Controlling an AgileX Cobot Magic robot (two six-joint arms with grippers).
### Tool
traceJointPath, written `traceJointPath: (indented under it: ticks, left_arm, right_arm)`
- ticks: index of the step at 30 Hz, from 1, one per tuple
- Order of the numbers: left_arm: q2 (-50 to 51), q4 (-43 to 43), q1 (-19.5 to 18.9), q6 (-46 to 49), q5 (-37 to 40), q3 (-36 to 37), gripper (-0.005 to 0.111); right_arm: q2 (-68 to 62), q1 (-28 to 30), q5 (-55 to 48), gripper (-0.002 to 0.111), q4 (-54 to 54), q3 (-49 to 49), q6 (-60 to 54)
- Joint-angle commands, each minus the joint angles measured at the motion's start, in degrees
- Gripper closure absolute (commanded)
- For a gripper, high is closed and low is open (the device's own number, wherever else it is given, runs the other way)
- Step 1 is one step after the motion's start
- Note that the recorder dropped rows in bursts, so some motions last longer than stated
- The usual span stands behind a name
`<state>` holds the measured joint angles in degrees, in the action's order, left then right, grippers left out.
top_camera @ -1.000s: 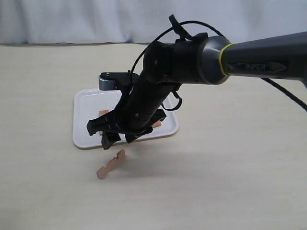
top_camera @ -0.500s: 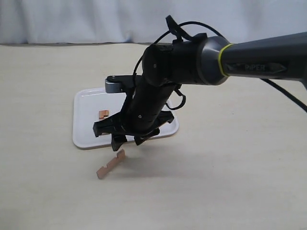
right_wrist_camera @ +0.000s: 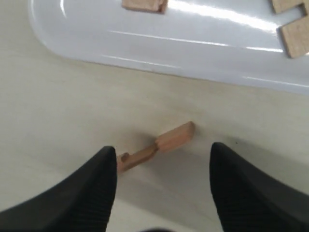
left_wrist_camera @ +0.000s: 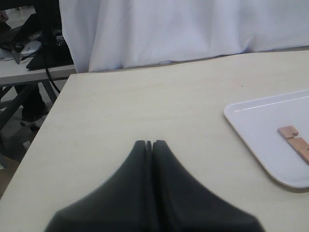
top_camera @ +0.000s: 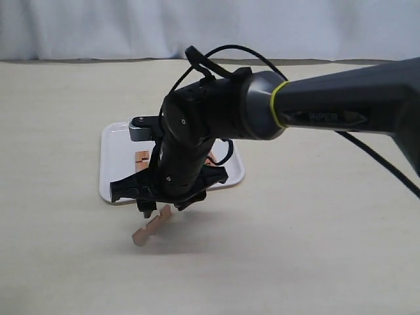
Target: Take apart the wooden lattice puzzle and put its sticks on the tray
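Lattice puzzle, apparently apart: some sticks (right_wrist_camera: 143,4) lie on the tray (top_camera: 115,167), one stick (top_camera: 151,226) lies on the table (top_camera: 315,249) just beside the tray's edge, under the wide-open, empty right gripper (top_camera: 162,209); left gripper (left_wrist_camera: 148,145) pinched closed, idle.
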<state>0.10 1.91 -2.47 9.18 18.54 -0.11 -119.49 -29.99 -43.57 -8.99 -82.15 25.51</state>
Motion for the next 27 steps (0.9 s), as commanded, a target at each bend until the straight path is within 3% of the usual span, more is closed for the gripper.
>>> traceJointPath:
  ticks: [1, 10, 20, 27]
  left_arm:
    - [-0.10, 0.14, 0.63, -0.04, -0.89, 0.11, 0.107]
    - [-0.10, 0.14, 0.63, -0.04, -0.89, 0.11, 0.107]
    - [-0.10, 0.27, 0.62, -0.04, -0.89, 0.11, 0.107]
    - [-0.10, 0.27, 0.62, -0.04, -0.89, 0.11, 0.107]
  right_arm:
    - [-1.40, -0.17, 0.17, 0.054, 0.48, -0.10, 3.68]
    - [-3.43, -0.17, -0.07, 0.055, -4.52, -0.10, 5.08]
    - [-4.04, -0.17, -0.45, 0.100, -5.23, -0.10, 4.71]
    - [-4.04, -0.17, -2.37, 0.104, -7.26, -0.82, -6.20]
